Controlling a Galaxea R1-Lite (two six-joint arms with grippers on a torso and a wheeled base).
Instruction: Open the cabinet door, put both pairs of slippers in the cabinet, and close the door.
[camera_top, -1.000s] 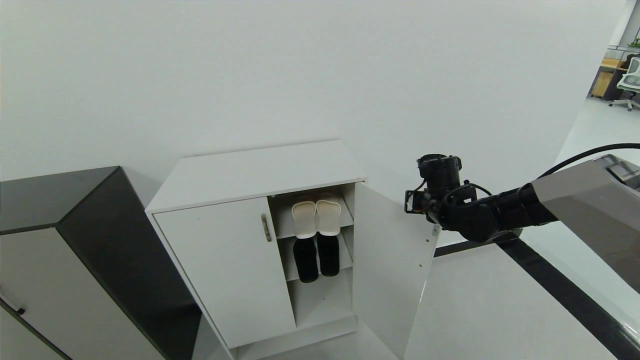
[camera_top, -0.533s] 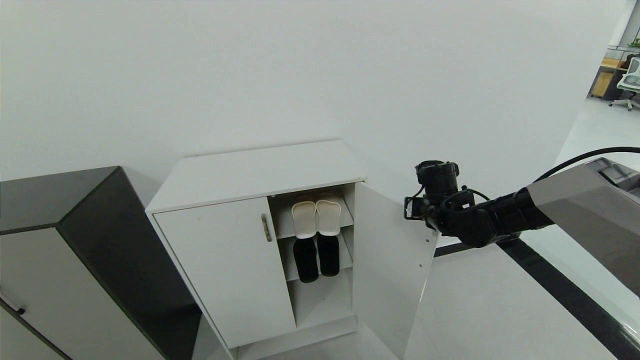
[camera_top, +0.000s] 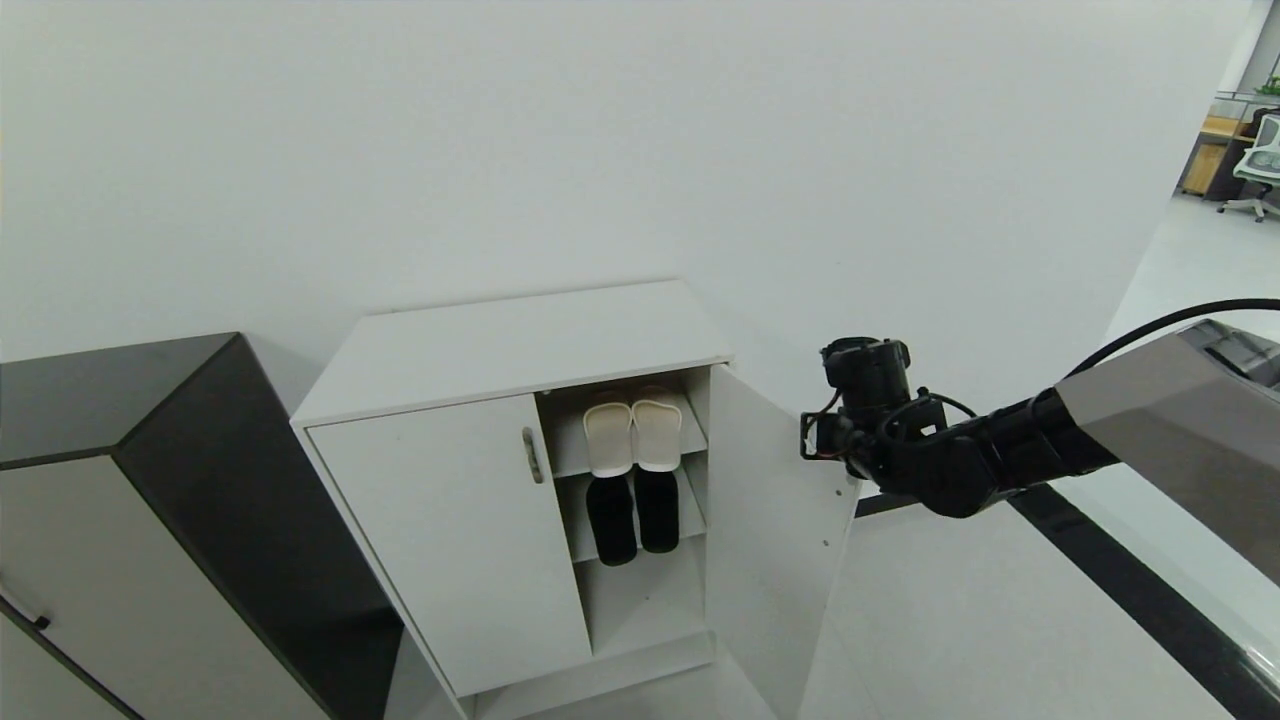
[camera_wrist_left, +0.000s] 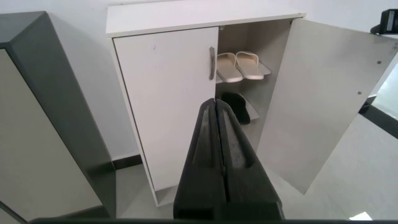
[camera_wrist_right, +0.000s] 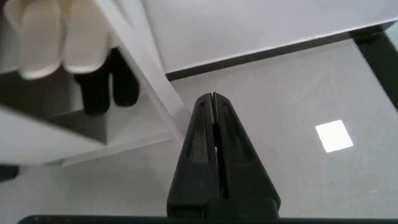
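The white cabinet (camera_top: 520, 345) has its left door (camera_top: 450, 540) closed and its right door (camera_top: 780, 530) swung open. White slippers (camera_top: 632, 435) lie on the upper shelf, with black slippers (camera_top: 632, 512) on the shelf below. My right arm (camera_top: 880, 420) is at the top outer edge of the open door. In the right wrist view my right gripper (camera_wrist_right: 213, 102) is shut and empty, next to the door edge (camera_wrist_right: 149, 62). My left gripper (camera_wrist_left: 216, 106) is shut and empty in front of the cabinet, level with the left door's handle (camera_wrist_left: 212, 62).
A dark cabinet (camera_top: 120, 480) stands close on the left of the white one. A black stripe (camera_top: 1130, 590) crosses the pale floor on the right. A wall runs behind both cabinets. An office chair (camera_top: 1258, 160) stands far off at the right.
My right arm has moved down and leftward against the open door's outer edge. The door has swung a little toward the cabinet.
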